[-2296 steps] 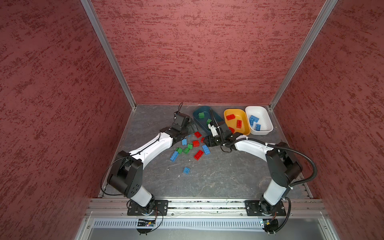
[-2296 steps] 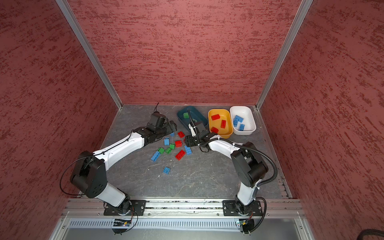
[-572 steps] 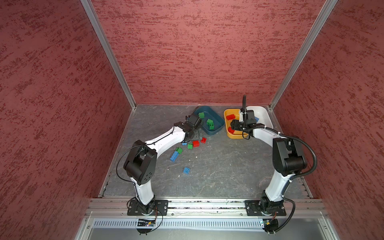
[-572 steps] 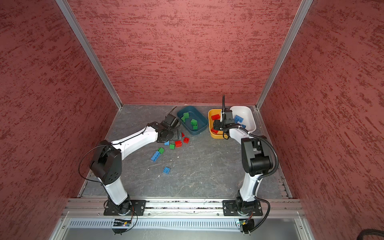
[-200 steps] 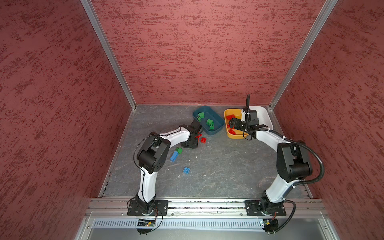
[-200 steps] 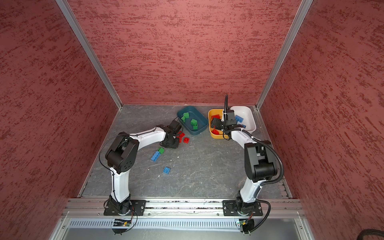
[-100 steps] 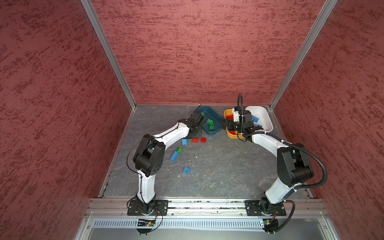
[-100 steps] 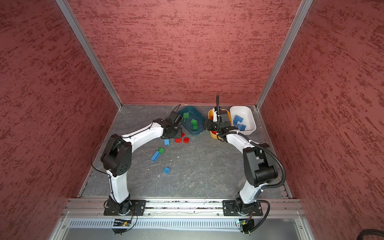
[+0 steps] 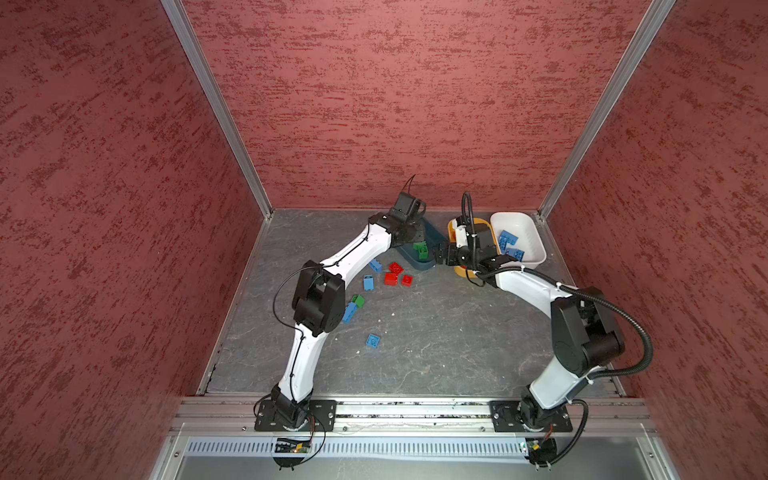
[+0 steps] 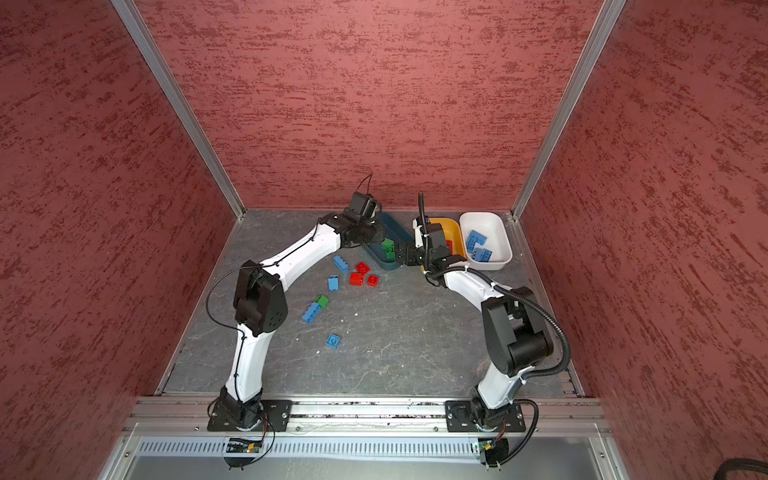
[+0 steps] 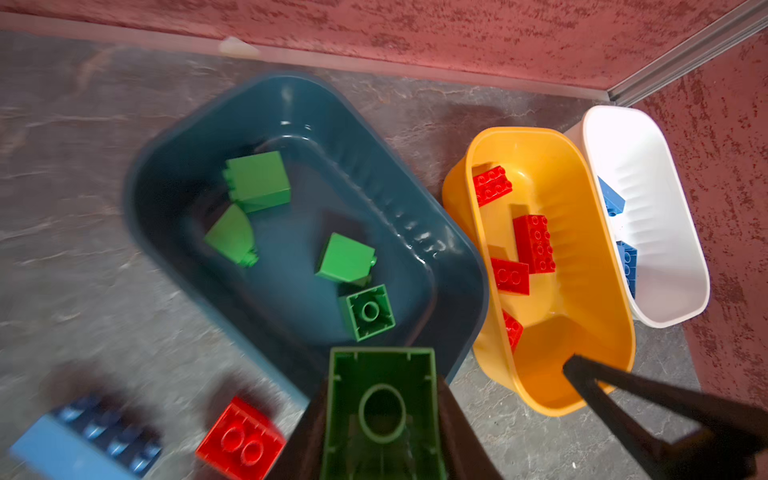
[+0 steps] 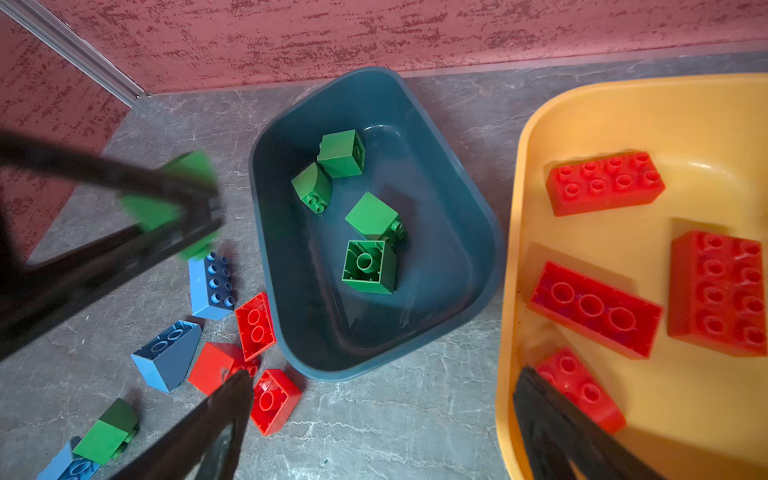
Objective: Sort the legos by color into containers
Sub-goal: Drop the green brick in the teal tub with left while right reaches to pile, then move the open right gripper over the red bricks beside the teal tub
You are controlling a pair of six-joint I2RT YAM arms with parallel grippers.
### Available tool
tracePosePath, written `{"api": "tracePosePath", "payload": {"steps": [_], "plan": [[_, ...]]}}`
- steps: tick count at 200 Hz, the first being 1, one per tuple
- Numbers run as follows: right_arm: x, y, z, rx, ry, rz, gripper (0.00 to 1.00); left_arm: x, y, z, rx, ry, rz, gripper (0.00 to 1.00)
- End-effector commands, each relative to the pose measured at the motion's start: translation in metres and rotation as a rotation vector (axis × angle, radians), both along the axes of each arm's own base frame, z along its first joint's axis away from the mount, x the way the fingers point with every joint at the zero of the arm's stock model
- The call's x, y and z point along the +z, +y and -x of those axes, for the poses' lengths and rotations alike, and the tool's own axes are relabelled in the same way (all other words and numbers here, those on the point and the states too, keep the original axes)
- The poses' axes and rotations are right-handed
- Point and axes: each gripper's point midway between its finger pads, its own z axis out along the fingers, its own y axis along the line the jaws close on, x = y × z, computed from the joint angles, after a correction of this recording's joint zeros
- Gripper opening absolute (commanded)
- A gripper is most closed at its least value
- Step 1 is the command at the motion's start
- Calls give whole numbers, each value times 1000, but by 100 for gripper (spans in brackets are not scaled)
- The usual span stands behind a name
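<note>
The left gripper (image 12: 180, 212), closed on 1 green brick (image 11: 380, 419), hung over the teal tub's (image 11: 166, 216) near rim, where an early release could bounce it off; the right gripper (image 12: 382, 380) gaped empty to its right.

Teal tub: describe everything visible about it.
The teal tub is a shallow, oblong, glossy plastic container with rounded corners, upright on the grey floor near the back wall, close beside the yellow tub; contact between them is unclear. Inside lie four green bricks, one upside down. The left gripper holds a fifth green brick by its rim, and a red brick lies right beside its outer wall.
</note>
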Motion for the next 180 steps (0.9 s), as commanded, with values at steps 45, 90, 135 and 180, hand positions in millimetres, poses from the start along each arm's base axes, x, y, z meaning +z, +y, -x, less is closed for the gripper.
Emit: {"api": "tracePosePath", "payload": {"steps": [45, 90, 135, 180], "plan": [[3, 2, 15, -11, -7, -2, 99, -33, -7, -37, 13, 22, -9, 28], [-2, 20, 20, 32, -1, -12, 99, -32, -3, -49, -11, 52, 28, 63], [-13, 55, 27, 118, 12, -39, 98, 0, 17, -45, 5, 31, 42, 84], [-33, 88, 39, 138, 51, -34, 96, 15, 38, -39, 51, 28, 48, 99]]}}
